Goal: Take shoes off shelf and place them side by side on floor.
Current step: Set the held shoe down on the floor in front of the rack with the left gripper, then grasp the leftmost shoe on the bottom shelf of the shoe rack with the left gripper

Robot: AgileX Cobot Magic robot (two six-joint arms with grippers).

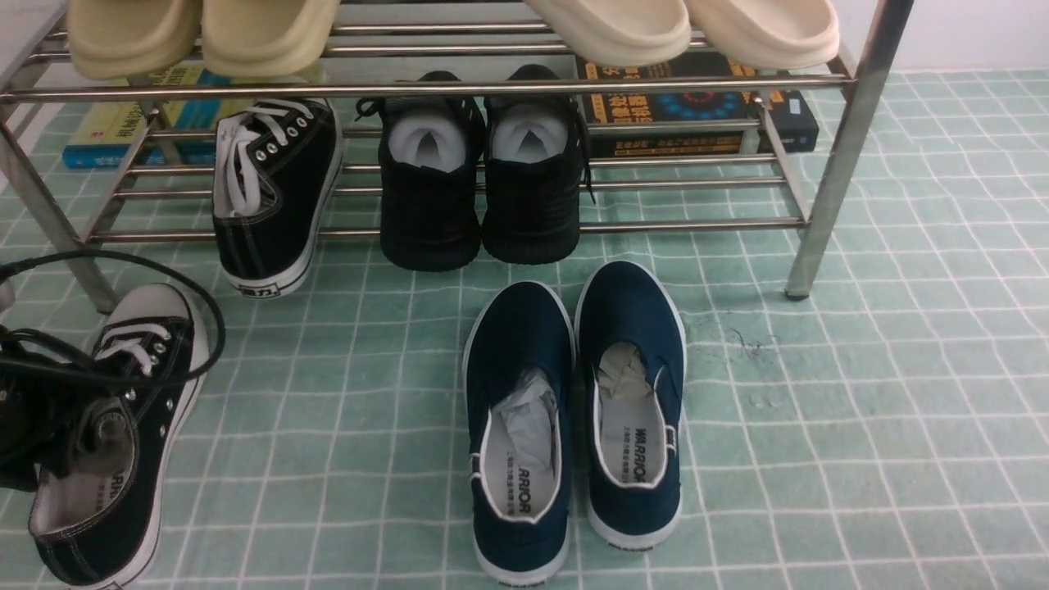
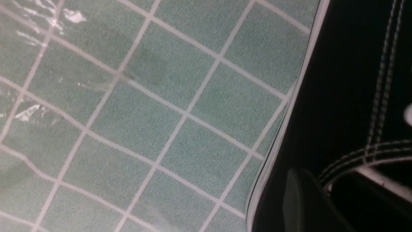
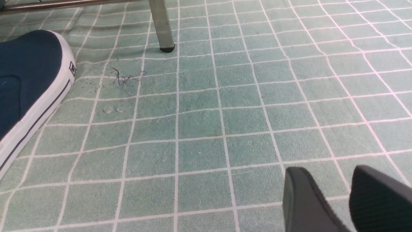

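One black canvas sneaker with white laces rests on the lower tier of the steel shelf, heel toward me. Its mate is at the far left over the green grid floor, toe toward the shelf and rolled a little to one side. I cannot tell whether its sole touches the floor. My left gripper is opening at this sneaker's side wall. In the left wrist view one finger lies outside the black canvas and the other is hidden. My right gripper is open over bare floor.
A pair of all-black knit sneakers stands on the lower tier. Navy slip-ons lie side by side on the floor in front. Beige slippers fill the top tier. Books lie under the shelf. A shelf leg stands ahead of the right gripper.
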